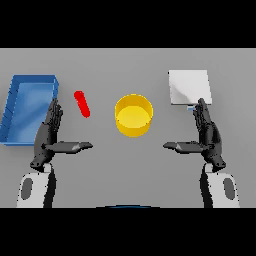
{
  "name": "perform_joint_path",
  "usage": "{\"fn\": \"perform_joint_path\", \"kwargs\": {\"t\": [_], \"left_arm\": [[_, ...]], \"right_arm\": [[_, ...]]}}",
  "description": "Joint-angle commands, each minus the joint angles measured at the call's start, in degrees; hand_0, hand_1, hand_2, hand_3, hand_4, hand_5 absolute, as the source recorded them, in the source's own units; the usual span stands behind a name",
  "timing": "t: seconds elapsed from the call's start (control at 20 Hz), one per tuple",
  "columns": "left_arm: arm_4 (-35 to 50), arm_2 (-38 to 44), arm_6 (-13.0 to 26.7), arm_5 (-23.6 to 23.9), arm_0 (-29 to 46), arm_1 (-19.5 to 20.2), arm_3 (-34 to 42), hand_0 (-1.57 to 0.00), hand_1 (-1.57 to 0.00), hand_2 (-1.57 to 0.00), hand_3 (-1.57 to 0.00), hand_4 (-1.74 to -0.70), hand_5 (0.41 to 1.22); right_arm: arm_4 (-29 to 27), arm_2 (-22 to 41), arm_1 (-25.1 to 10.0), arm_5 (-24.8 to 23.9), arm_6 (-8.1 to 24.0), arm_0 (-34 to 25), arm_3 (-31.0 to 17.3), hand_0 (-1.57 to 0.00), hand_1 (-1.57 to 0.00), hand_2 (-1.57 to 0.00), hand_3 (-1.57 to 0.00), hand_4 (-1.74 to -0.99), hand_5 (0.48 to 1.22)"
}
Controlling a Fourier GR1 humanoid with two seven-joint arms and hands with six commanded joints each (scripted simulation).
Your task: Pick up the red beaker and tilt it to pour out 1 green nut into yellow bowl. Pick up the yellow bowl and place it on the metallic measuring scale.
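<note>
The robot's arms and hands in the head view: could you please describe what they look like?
Both arms look alike. Each forearm has a white shell with a dark oval inset and darker grey or black parts along the inner side and at the wrist. The left hand and right hand are dark grey to black, with slim segmented fingers and a long thumb. No cables or markings can be made out.
</note>
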State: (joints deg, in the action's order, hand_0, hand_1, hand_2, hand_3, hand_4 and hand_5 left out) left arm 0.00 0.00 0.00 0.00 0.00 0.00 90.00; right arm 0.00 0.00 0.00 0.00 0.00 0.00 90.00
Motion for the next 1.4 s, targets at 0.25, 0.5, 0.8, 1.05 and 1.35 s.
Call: {"fn": "perform_joint_path", "kwargs": {"t": [0.25, 0.5, 0.8, 1.05, 1.35], "left_arm": [[0.72, 0.48, 0.01, -0.34, 0.43, 0.50, 0.46, 0.00, 0.00, 0.00, 0.00, -1.14, 0.660], [-7.32, -6.47, 0.66, -1.82, 7.30, 4.43, 10.98, 0.00, 0.00, 0.00, 0.00, -1.14, 0.660], [-7.18, -6.21, 4.96, -2.34, 4.59, 4.60, 8.32, 0.00, 0.00, 0.00, 0.00, -1.14, 0.648], [-6.75, -3.29, 2.95, -2.56, -3.52, 4.73, -3.51, 0.00, 0.00, 0.00, 0.00, -1.18, 0.650], [-7.37, -1.14, -1.04, -2.70, -13.06, 5.04, -15.46, 0.00, 0.00, 0.00, 0.00, -1.18, 0.637]], "right_arm": [[1.03, 0.86, 1.06, -0.84, 0.19, -1.11, -0.57, 0.00, 0.00, 0.00, 0.00, -1.071, 0.578], [17.63, 8.29, -2.68, -5.48, -4.32, 3.00, 5.19, 0.00, 0.00, 0.00, 0.00, -1.071, 0.581], [14.78, 7.95, -2.96, -3.15, -5.37, 3.25, 6.27, 0.00, 0.00, 0.00, 0.00, -1.163, 0.624], [12.25, 7.17, -2.82, -1.61, -4.21, 2.15, 5.94, 0.00, 0.00, 0.00, 0.00, -1.215, 0.628], [12.04, 7.12, -2.76, -1.36, -5.61, 3.49, 5.28, 0.00, 0.00, 0.00, 0.00, -1.227, 0.625]]}}
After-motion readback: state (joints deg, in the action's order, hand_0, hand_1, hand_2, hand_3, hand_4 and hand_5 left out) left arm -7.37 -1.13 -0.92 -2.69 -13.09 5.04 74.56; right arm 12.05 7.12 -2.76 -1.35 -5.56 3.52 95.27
